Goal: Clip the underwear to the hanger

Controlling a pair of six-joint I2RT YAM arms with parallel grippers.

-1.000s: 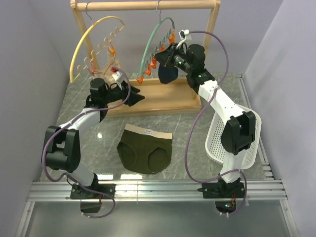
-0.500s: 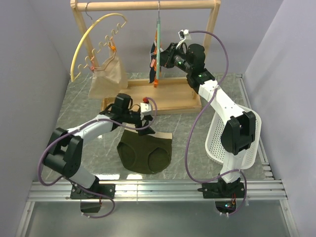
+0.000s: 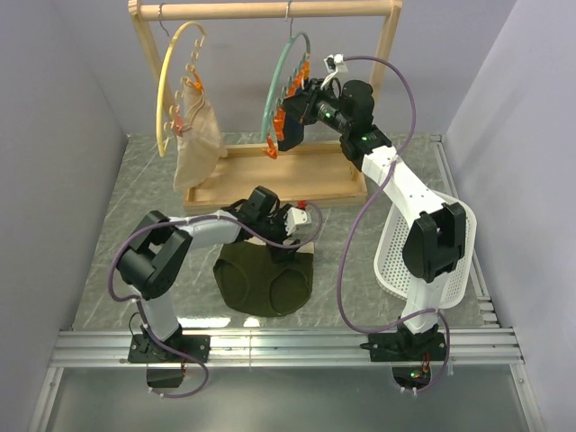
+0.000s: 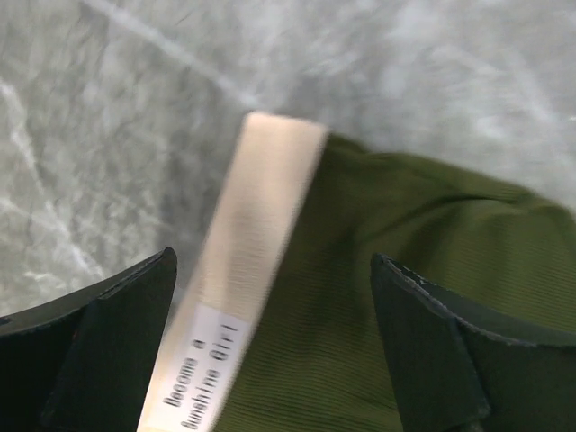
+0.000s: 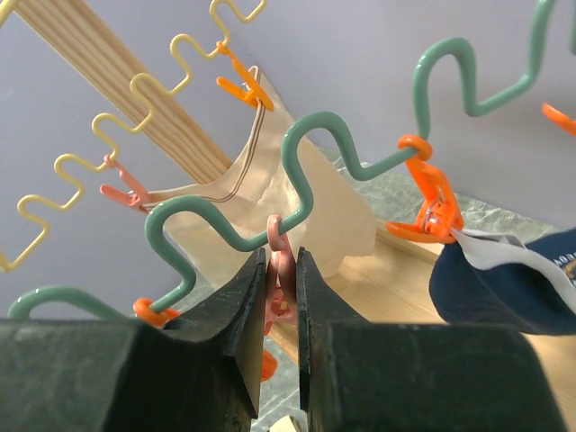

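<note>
The olive-green underwear (image 3: pixel 265 281) lies flat on the table, its tan waistband (image 4: pixel 243 270) at the far edge. My left gripper (image 3: pixel 301 227) hovers just over the waistband's right end, open and empty; in the left wrist view its fingers (image 4: pixel 108 351) straddle the band and its label. The teal hanger (image 3: pixel 286 79) hangs from the wooden rail, its orange clips down its edge. My right gripper (image 3: pixel 306 97) is shut on a pink clip (image 5: pixel 281 270) that hangs from the teal hanger (image 5: pixel 306 171).
A navy garment (image 3: pixel 292 130) hangs clipped on the teal hanger. A cream-yellow hanger (image 3: pixel 171 76) at the left holds a beige garment (image 3: pixel 198 139). The wooden rack base (image 3: pixel 270 184) lies behind the underwear. A white mesh basket (image 3: pixel 450 261) stands at the right.
My left gripper has swung from the rack's left side down and right to the underwear's waistband. The teal hanger has turned while my right gripper stays on it. The beige garment swings.
</note>
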